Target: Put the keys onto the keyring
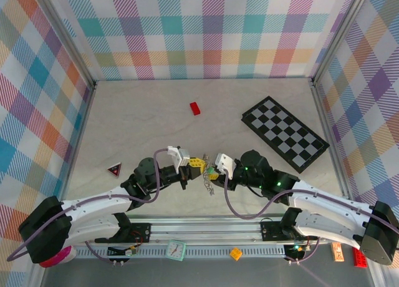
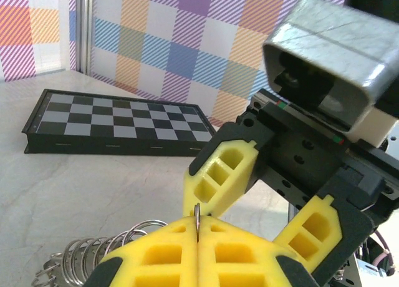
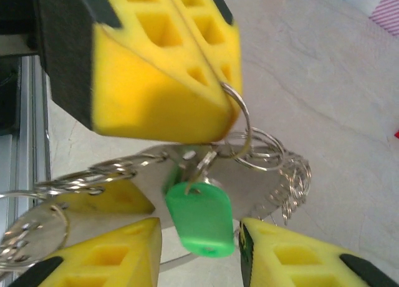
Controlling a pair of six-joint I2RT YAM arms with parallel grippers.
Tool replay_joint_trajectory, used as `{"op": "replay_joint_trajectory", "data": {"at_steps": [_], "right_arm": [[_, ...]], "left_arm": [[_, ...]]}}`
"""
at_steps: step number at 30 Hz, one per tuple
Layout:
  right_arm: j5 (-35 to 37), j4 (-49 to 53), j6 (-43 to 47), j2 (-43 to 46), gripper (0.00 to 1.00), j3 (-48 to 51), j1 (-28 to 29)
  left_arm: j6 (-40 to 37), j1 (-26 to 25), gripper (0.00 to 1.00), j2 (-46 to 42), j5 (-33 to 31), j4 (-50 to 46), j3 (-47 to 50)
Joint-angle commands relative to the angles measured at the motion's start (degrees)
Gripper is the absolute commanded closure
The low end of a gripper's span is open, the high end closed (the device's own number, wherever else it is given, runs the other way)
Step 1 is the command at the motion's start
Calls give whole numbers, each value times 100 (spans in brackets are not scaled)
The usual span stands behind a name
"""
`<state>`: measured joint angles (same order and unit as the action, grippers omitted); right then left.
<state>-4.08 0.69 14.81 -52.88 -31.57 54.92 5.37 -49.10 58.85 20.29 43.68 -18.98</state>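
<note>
Green key [image 3: 199, 219] inside spread right gripper [image 3: 201, 246]; keyring [image 2: 197, 217] nipped in left gripper [image 2: 197, 237]

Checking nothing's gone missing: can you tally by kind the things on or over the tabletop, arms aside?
red brick: 1
chequered board: 1
red-and-black triangle: 1
keyring: 1
green-headed key: 1
Total: 5 that I can make out.

Bright, even, diffuse light — only faint soft shadows on the tabletop [image 1: 143, 118]. Overhead view sharp. Wrist views: yellow fingers [image 3: 156, 81] near the lens go soft (close range), ring coil [image 2: 87, 256] blurred — small glints on metal.
</note>
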Motion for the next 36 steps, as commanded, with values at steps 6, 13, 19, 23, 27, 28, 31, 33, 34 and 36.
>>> {"op": "replay_joint_trajectory", "data": {"at_steps": [6, 13, 19, 23, 27, 28, 31, 33, 34, 36], "right_arm": [[-305, -708, -289, -45, 54, 107, -20], [-726, -1206, -227, -88, 57, 222, -16], [-837, -1069, -146, -118, 73, 178, -21], [-893, -1069, -121, -23, 80, 178, -8], [-811, -962, -83, 87, 83, 203, -13], [-814, -977, -92, 127, 83, 242, -8], [-904, -1120, -140, 273, 77, 382, -15], [-1080, -1143, -187, 295, 69, 406, -17], [-1182, -1149, -197, 296, 68, 406, -17], [-1317, -1174, -223, 253, 67, 380, -10]], "left_arm": [[50, -10, 100, -238, 432, 437, 39], [209, 43, 100, -295, 669, 807, 112], [475, 122, 100, -204, 599, 1310, 189], [561, 140, 100, -102, 542, 1444, 184], [612, 177, 100, -102, 493, 1567, 210], [631, 188, 100, -107, 501, 1594, 209], [710, 231, 100, -113, 569, 1658, 215], [763, 265, 100, -110, 680, 1686, 203], [779, 277, 100, -110, 731, 1695, 210], [814, 296, 100, -86, 837, 1710, 200]]}}
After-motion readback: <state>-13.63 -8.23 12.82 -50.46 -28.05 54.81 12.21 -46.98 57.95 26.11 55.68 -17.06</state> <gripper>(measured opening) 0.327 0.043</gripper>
